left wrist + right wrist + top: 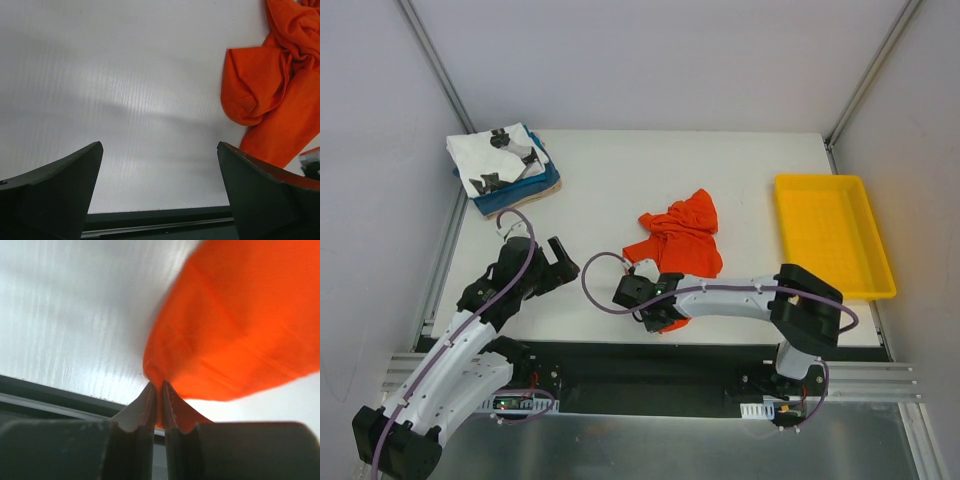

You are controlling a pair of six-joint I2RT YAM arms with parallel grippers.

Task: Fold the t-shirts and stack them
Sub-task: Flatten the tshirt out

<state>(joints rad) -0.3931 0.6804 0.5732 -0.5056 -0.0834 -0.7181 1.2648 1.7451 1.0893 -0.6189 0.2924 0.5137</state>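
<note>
The orange-red tee (682, 240) lies crumpled at the middle of the white table (620, 190). My right gripper (638, 296) is shut on an edge of it near the table's front edge; the right wrist view shows the cloth (235, 320) pinched between the closed fingertips (158, 388). My left gripper (560, 262) is open and empty over bare table left of the tee; the tee shows at the right of the left wrist view (272, 80). A folded stack sits at the back left: the white tee with black prints (500, 158) on top, a blue tee (542, 186) and a tan edge under it.
A shallow yellow tray (832, 232) stands at the right side of the table. Grey walls enclose the table on the left, back and right. A black strip and metal rail run along the near edge.
</note>
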